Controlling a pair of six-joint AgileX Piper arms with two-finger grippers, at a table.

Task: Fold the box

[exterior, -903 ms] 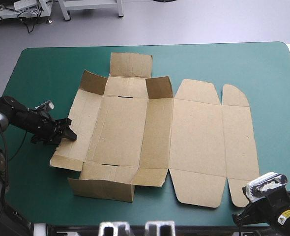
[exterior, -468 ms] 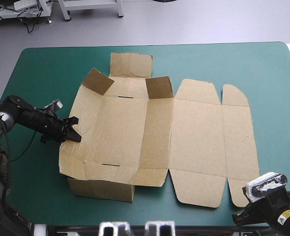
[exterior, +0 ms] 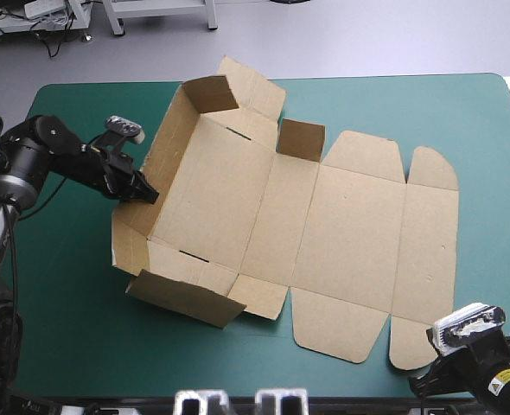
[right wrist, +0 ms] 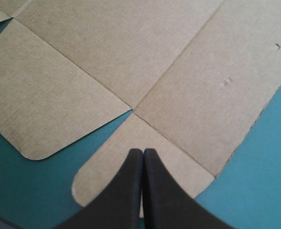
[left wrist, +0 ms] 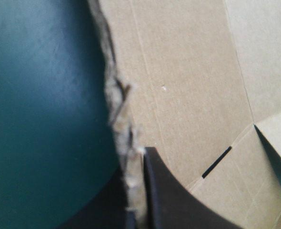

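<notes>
1. So compared with just before, the whole box (exterior: pixel 324 233) is sitting swung round a bit on the table (exterior: pixel 73 320). Its left wall (exterior: pixel 170 130) is standing way higher, because the left end effector (exterior: pixel 143 192) has hauled it up and toward the far side.
2. That left end effector is pinching the ragged rim of the wall, fingers all but closed with the board between them. My guess is it's gripping there so the wall hinges up on its crease.
3. The near wall (exterior: pixel 181 298) is standing too, while the lid panels (exterior: pixel 411 251) are lying flat out to the right.
4. The right end effector (right wrist: pixel 143 151) is hovering over the near right corner flap (right wrist: pixel 131 138), fully closed and holding nothing, probably just waiting clear of the action.
</notes>
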